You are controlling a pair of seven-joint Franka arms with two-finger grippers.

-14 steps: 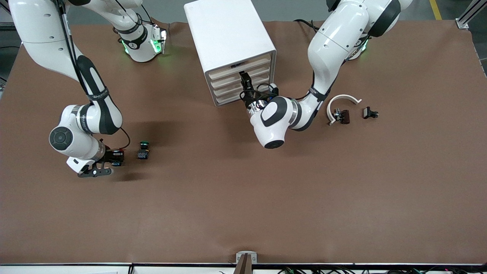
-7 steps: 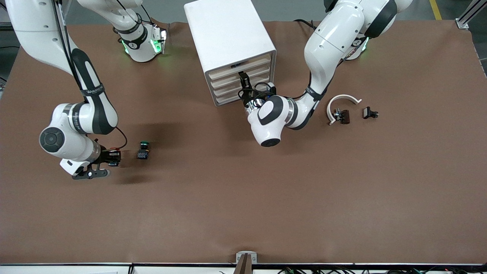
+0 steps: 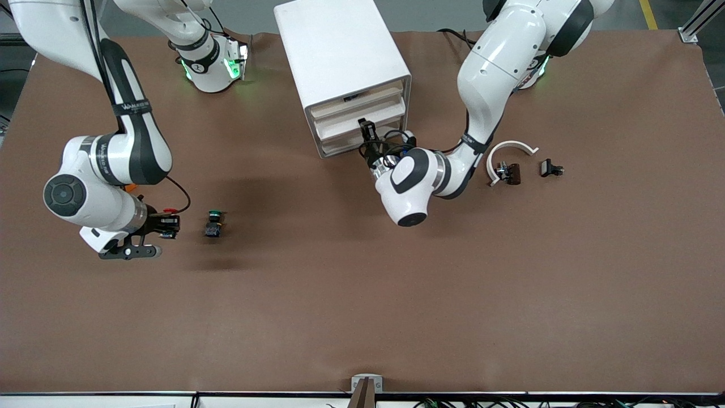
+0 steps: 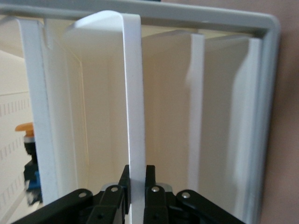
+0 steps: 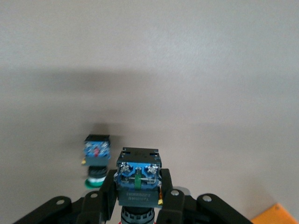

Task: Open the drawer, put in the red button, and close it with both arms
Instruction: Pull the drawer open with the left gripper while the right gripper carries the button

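Brown covering spans our surface [image 3: 396, 294], with the white cabinet [image 3: 334, 51] at its twelve o'clock edge. Our left gripper [image 3: 367, 129] pinches the front lip of the drawer [image 3: 354, 122], which stands slightly out. Our right gripper [image 3: 163, 225] is clamped on the red button [image 5: 138, 183], raised over the surface at nine o'clock, beside the green-capped button [image 3: 213, 224].
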